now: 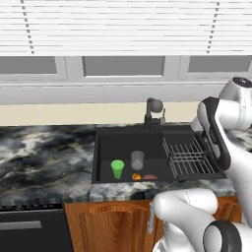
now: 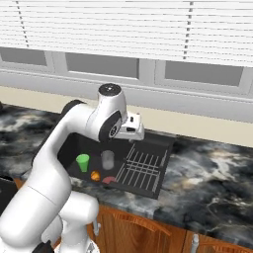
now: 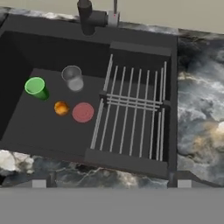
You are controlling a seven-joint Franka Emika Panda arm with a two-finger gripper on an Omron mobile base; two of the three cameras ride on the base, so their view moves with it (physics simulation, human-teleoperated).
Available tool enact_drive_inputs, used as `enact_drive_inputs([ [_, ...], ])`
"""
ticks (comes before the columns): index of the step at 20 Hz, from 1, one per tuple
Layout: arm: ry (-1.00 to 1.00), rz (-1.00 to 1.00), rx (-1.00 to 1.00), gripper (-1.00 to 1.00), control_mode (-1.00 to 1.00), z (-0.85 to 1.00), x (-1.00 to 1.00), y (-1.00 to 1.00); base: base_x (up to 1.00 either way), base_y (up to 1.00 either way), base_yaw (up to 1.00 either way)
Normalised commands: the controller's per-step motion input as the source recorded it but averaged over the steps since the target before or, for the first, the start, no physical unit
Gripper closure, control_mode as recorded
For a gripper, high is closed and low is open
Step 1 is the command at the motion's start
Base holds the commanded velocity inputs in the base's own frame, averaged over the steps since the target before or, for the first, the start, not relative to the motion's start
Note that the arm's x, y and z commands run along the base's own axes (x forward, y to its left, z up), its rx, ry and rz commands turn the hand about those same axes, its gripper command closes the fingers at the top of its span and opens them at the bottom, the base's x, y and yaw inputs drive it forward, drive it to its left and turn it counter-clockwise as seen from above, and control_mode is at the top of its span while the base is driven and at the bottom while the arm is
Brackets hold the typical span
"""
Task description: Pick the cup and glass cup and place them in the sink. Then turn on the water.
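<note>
Both cups stood in the sink; the robot's hand hung open and empty above it, with the tap not yet running.

The green cup (image 3: 35, 86) and the glass cup (image 3: 72, 78) stood upright, close together, on the floor of the black sink (image 3: 26, 131), left of the wire rack (image 3: 131, 118). The open hand (image 2: 132, 129) held nothing. Judged next: reach the faucet (image 1: 153, 111) at the back rim and work its knob gently, keeping the arm clear of the cups.

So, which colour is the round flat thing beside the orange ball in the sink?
Dull red disc, clearest in the hand view.
</note>
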Motion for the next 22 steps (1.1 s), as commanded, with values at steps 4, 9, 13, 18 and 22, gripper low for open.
enact_drive_inputs([
  [4, -0.26, -0.10, 0.03, -1.00, -1.00, 0.00, 0.12, 0.00, 0.00, 0.00, 0.00],
  [9, -0.32, -0.06, 0.06, -1.00, -1.00, 0.00, 0.17, 0.00, 0.00, 0.00, 0.00],
  [13, -0.36, 0.00, 0.06, -1.00, -1.00, 0.00, 0.14, 0.00, 0.00, 0.00, 0.00],
  [18, -0.27, 0.08, 0.07, -1.00, -1.00, 0.00, 0.03, -0.07, 0.00, 0.00, 0.00],
  [22, -0.19, 0.19, 0.03, -1.00, -1.00, 0.00, 0.00, 0.02, 0.00, 0.00, 0.00],
])
